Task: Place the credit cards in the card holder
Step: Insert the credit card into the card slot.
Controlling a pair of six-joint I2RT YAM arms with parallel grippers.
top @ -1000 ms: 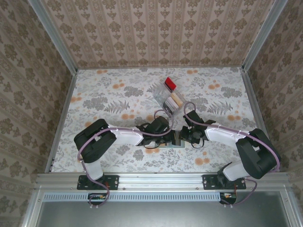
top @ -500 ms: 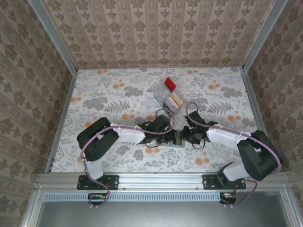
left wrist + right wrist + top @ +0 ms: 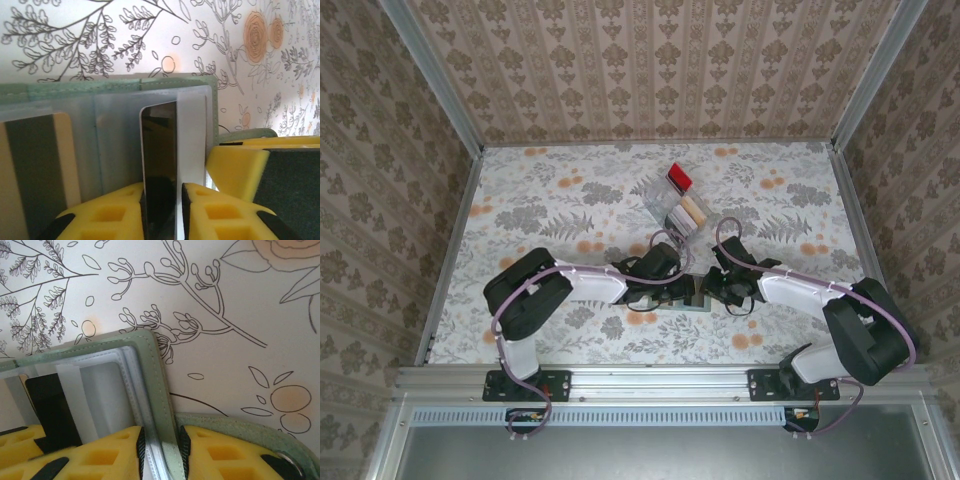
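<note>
The sage-green card holder point(image 3: 696, 300) lies open on the flowered table between both arms. In the left wrist view its green edge point(image 3: 125, 85) runs above clear sleeves. A dark grey credit card point(image 3: 159, 150) stands partly inside one sleeve, and a tan card point(image 3: 65, 150) sits in a sleeve to its left. My left gripper point(image 3: 162, 210) is open a little around the dark card, with a thin gap on the card's right side. My right gripper point(image 3: 160, 450) is part open around the card holder's green cover point(image 3: 150, 370) and sleeve edges. The dark card point(image 3: 47, 400) also appears at the left of that view.
A clear plastic tray point(image 3: 665, 196) with a red end piece lies farther back at the table's middle, with tan and beige cards point(image 3: 691, 212) in it. The right gripper's yellow finger point(image 3: 235, 165) is close beside the left jaws. Patterned walls enclose the table.
The left gripper's jaws have parted slightly from the dark card, which stays in the sleeve. Both arms have shifted only slightly; the right grip is unchanged.
</note>
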